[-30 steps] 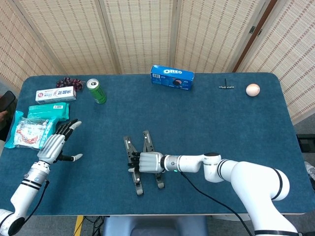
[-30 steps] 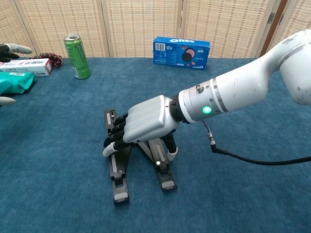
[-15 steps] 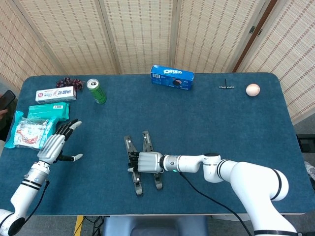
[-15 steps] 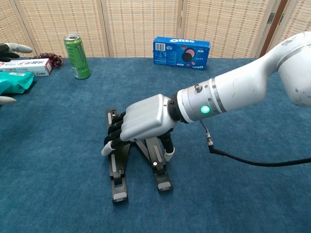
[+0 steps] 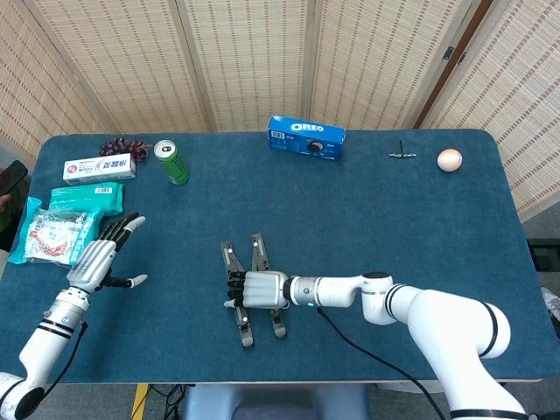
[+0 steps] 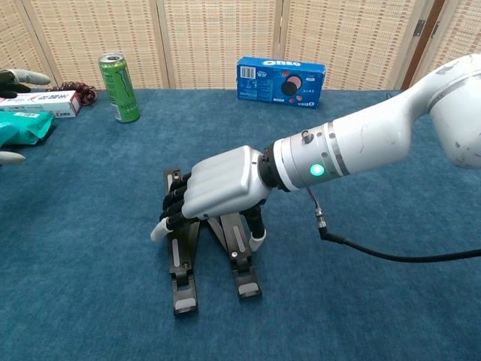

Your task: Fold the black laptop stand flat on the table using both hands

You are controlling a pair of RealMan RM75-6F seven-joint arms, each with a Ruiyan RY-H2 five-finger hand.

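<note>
The black laptop stand (image 5: 244,332) lies low on the blue table (image 5: 385,219), front of centre, its two legs almost side by side and pointing toward me. My right hand (image 5: 260,290) lies on top of it, fingers curled over the left leg and thumb against the right leg, gripping it. The chest view shows the same grip of the right hand (image 6: 223,191) on the stand (image 6: 183,281). Far to the left my left hand (image 5: 98,261) hovers open, fingers spread, holding nothing, well apart from the stand. Only its fingertips (image 6: 16,76) show in the chest view.
A green can (image 5: 173,163), toothpaste box (image 5: 99,167), grapes (image 5: 116,146) and snack packs (image 5: 54,236) crowd the left side. An Oreo box (image 5: 305,137) stands at the back centre, an egg (image 5: 449,159) at back right. A cable (image 6: 376,254) trails from my right wrist.
My right hand has shifted slightly left, drawing the stand's right leg in closer to the left leg. The left hand has stayed still.
</note>
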